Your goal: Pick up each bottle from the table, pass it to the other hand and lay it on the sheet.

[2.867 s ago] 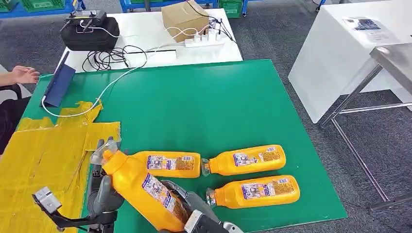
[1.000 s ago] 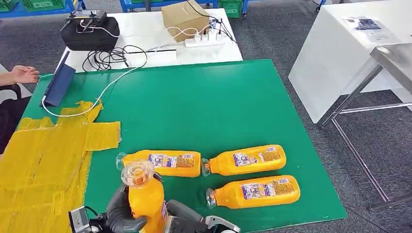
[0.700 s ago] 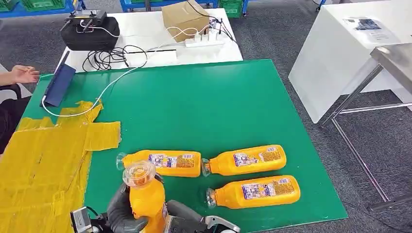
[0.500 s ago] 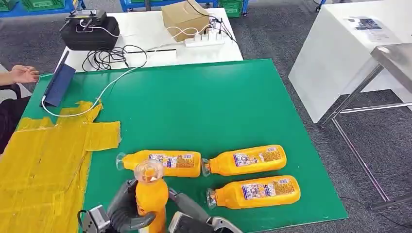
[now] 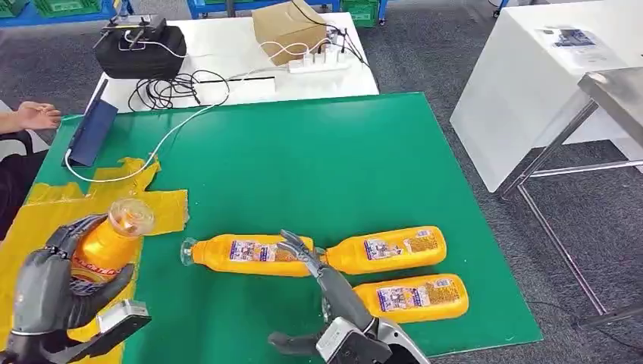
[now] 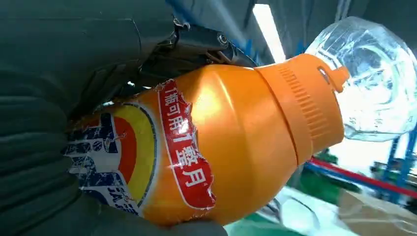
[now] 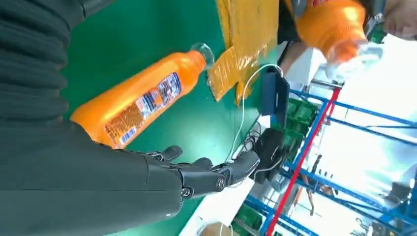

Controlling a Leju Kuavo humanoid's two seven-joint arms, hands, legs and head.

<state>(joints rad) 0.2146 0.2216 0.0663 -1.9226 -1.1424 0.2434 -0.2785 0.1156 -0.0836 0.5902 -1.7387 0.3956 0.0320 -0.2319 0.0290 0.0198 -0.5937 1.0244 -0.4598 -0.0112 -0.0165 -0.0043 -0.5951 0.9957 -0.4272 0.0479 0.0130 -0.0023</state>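
My left hand point(image 5: 57, 288) grips an orange bottle point(image 5: 110, 239) with a clear cap, held tilted over the yellow sheet point(image 5: 76, 201) at the table's left. The left wrist view shows that bottle point(image 6: 211, 142) close up inside my left hand point(image 6: 44, 123). My right hand point(image 5: 322, 280) hovers open with fingers spread over the near middle of the green table point(image 5: 303, 167). Three more orange bottles lie flat there: one at the left point(image 5: 250, 254), one at the right point(image 5: 387, 250), one nearer point(image 5: 413, 297). In the right wrist view my right hand's fingers point(image 7: 206, 174) are empty beside a lying bottle point(image 7: 142, 101).
A person's hand point(image 5: 34, 116) rests at the far left edge. A blue tablet point(image 5: 92, 130) with a white cable stands at the green table's back left. Behind it are a black bag point(image 5: 140, 49), a cardboard box point(image 5: 288, 29) and a power strip point(image 5: 318, 61). A white table point(image 5: 531, 76) stands at the right.
The bottle went from both hands near the front edge to my left hand alone, which carried it left over the sheet. My right hand let go and spread open.
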